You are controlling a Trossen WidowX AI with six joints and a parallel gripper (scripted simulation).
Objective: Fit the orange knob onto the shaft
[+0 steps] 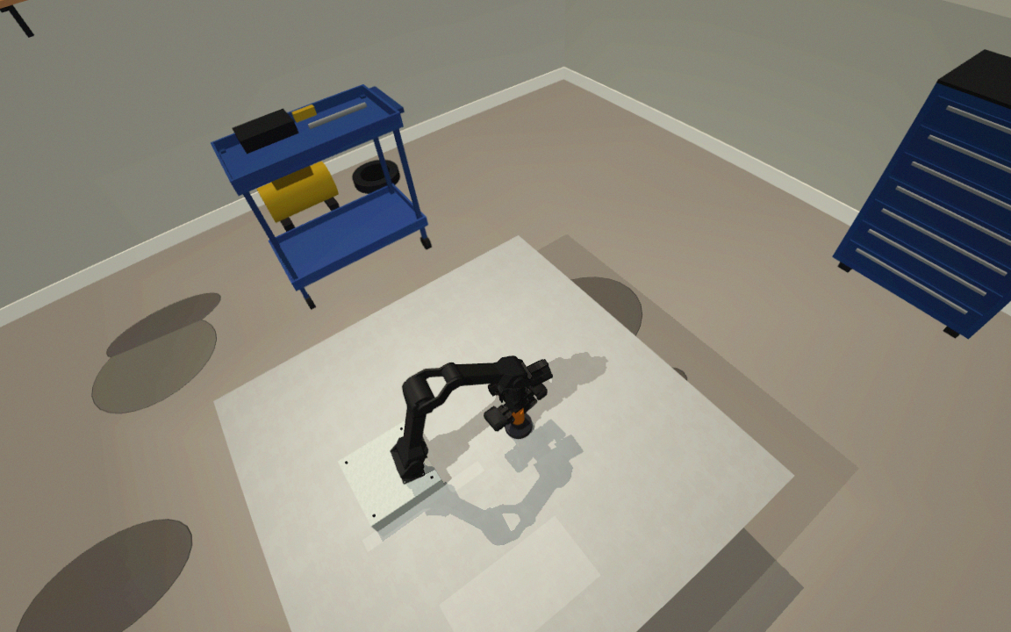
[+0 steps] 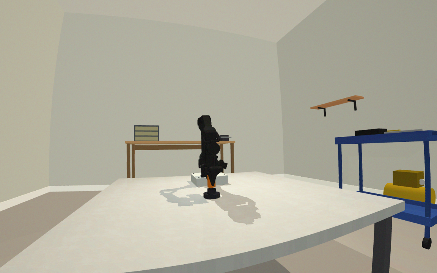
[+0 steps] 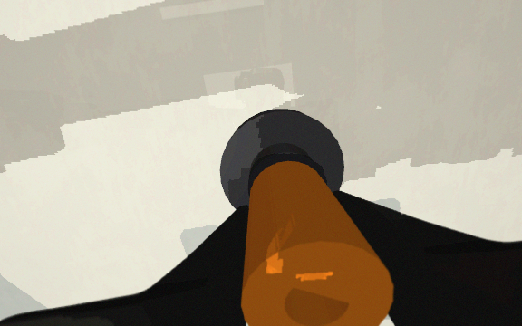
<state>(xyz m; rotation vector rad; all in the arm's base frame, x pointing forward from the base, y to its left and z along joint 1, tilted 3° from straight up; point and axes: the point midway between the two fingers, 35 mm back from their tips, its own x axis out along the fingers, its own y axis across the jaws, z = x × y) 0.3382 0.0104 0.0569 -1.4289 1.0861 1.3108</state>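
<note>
Top view: one black jointed arm point(image 1: 416, 392) point(image 2: 205, 135), mounted on a pale rectangular base plate point(image 1: 371, 487) point(image 2: 222, 180), reaching over a pale square counter point(image 1: 650, 471) point(image 2: 145, 230) point(image 3: 152, 140). At its end, a black two-fingered pincer point(image 1: 518, 410) point(image 2: 211, 181) point(image 3: 290, 206) above a dark round pedestal point(image 1: 519, 432) point(image 2: 211, 195) point(image 3: 297, 129). Beyond the counter, one blue two-tier metal cart point(image 1: 320, 151) point(image 2: 383, 138); one blue drawer cabinet point(image 1: 917, 176).

Exterior view: one orange cylindrical knob point(image 1: 519, 417) point(image 2: 209, 183) point(image 3: 306, 226), upright, partly hidden by a finger, its lower end directly over the pedestal's raised centre. No length of shaft can be made out between; contact cannot be told. Behind, a brown wooden bench point(image 2: 179, 141).

Wrist view: pincer partly open, closed on the knob, a black finger at either side. Knob's near end face carries a darker D-shaped mark point(image 3: 315, 305), flat edge slanting; its far end overlaps the pedestal's centre. Shaft and its flat hidden.
</note>
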